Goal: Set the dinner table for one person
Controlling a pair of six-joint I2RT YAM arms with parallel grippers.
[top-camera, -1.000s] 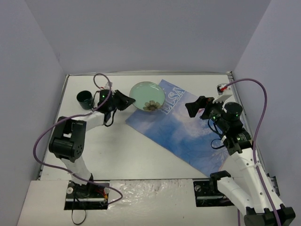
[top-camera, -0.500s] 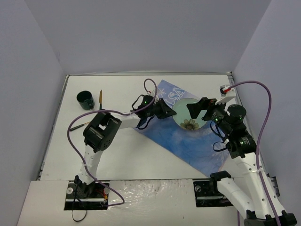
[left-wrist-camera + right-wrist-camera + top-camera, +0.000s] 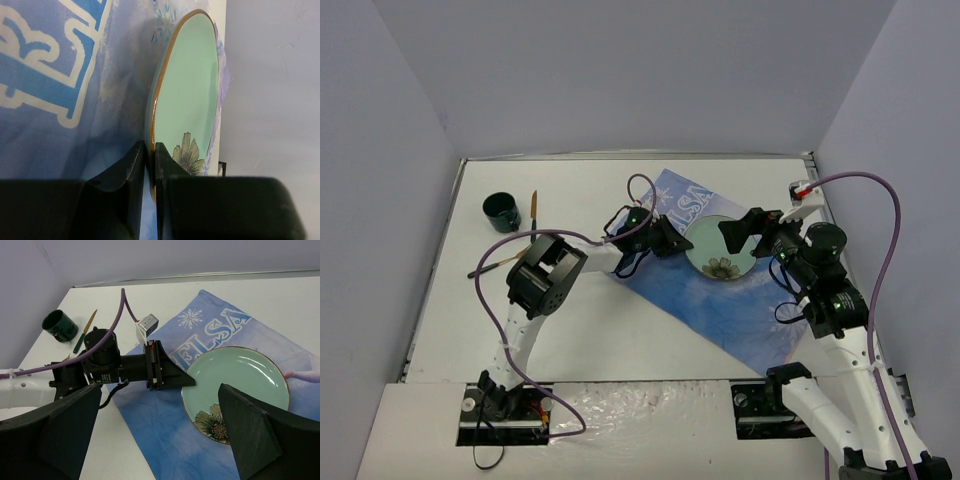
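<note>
- Although the setting is only partly laid, the dinner table (image 3: 600, 330) already carries everything needed. I judge the job under halfway, with both arms reaching over the white top's middle.
- Spread out but skewed, the blue printed placemat (image 3: 740, 310) runs diagonally from the far middle toward the near right. As the base of the setting it looks done, if crooked.
- Over the far half of the placemat, inside its edges, is the green plate (image 3: 720, 250) with a flower on it.
  - The left gripper (image 3: 672, 243) is clamped on the plate's left rim, one finger on each face, so the plate has not been let go.
  - I cannot tell whether the plate lies fully on the cloth or is a little tilted.
  - The right gripper (image 3: 740, 228) hangs over the plate's far edge with its jaws spread wide, grasping nothing.
- At the far left of the table the dark green mug (image 3: 501, 211) stands upright, well apart from the placemat. It has not yet been brought beside the plate.
- Near the mug lie two utensils, also well apart from the placemat and not yet laid by the plate.
  - The green-handled utensil (image 3: 533, 210) lies just beside the mug.
  - The other utensil (image 3: 490, 267) lies nearer the arms.
  - Their kind is too small to make out.
</note>
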